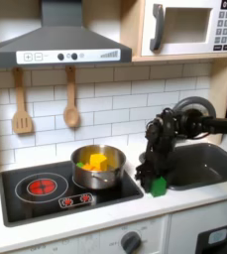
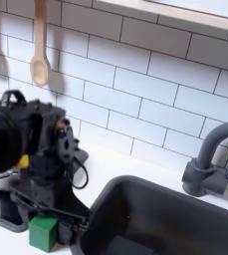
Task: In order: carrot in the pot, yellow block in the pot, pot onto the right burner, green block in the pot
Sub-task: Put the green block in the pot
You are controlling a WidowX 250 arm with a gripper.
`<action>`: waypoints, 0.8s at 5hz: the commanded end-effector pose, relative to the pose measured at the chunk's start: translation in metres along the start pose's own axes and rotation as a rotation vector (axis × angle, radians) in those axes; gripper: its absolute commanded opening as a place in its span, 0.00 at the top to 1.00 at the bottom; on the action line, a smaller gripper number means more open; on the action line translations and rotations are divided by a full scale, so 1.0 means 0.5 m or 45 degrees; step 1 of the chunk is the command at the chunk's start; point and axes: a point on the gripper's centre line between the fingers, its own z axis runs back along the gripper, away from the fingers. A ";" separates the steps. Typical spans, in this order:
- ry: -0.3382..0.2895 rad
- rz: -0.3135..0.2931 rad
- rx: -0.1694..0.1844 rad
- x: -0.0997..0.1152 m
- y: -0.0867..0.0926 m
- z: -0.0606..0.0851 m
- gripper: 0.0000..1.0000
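First exterior view: the pot sits on the burner at the first exterior view's right side of the black stove top, with the yellow block and an orange piece, probably the carrot, inside it. The green block rests on the white counter between stove and sink, and the gripper is lowered right over it; whether the jaws have closed on it cannot be told. Second exterior view: the gripper hangs just above and around the green block, which stands at the sink's rim near the stove corner. The step in hand appears to be grasping this block; it is best done by centring the jaws, closing squarely, then lifting straight up above the pot's rim. Open room lies toward the pot; the sink edge, faucet and tiled wall bound the other sides.
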 end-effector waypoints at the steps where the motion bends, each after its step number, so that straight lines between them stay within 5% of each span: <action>1: -0.028 0.007 -0.022 -0.002 -0.001 0.010 1.00; 4: -0.027 -0.024 -0.067 0.005 -0.006 0.027 1.00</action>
